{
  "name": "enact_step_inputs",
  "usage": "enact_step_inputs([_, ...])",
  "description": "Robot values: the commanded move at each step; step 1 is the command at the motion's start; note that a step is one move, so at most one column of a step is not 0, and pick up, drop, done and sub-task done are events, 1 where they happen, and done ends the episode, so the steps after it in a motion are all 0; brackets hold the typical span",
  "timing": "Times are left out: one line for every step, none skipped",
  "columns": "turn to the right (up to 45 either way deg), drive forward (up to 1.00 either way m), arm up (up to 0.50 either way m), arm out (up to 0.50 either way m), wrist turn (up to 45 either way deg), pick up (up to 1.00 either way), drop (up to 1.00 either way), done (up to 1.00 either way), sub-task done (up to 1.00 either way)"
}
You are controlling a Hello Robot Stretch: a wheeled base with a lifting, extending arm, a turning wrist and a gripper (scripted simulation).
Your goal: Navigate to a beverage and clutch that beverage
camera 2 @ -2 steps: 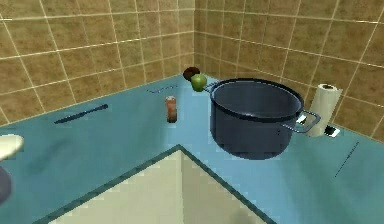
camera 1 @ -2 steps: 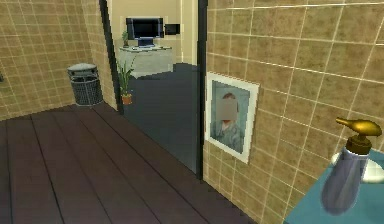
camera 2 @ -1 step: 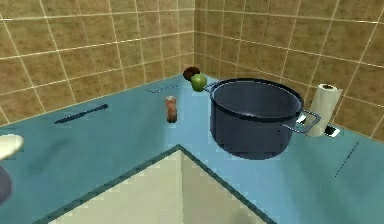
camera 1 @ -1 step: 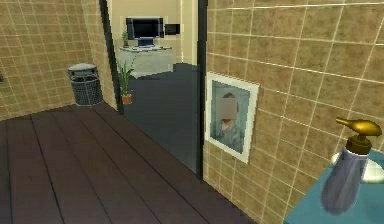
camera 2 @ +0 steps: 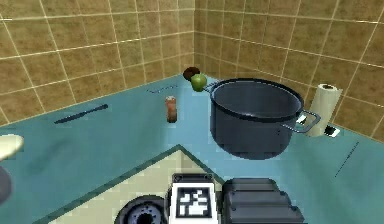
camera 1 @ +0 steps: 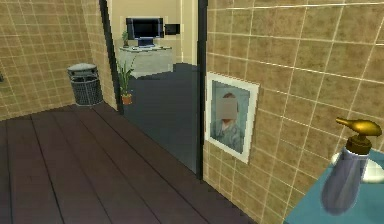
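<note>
**Tiled corner, teal desk, no sure beverage yet**

Tan tiled walls wrap a teal desk (camera 2: 100,140) that runs into a corner. A big dark pot (camera 2: 255,118) sits flat on its base near the back edge. A paper roll (camera 2: 322,103) stands on end just beside it, by the wall. A green apple (camera 2: 199,81) rests close to the far corner, where I judge the walls would stop it rolling.

My best guess for the beverage is the small brown cylinder (camera 2: 172,108), which stands apart from the pot, toward that corner. I cannot confirm what it is. It stands on its base with its long axis vertical and its top pointing up, so I judge a sideways reach suits it.

The tool (camera 2: 148,211) shows by the near edge. I cannot tell whether its fingers are apart or together, or whether it holds anything.
</note>
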Motion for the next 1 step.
enact_step_inputs([0.0, 0.00, 0.00, 0.46, 0.0, 0.00, 0.00, 0.00, 0.00])
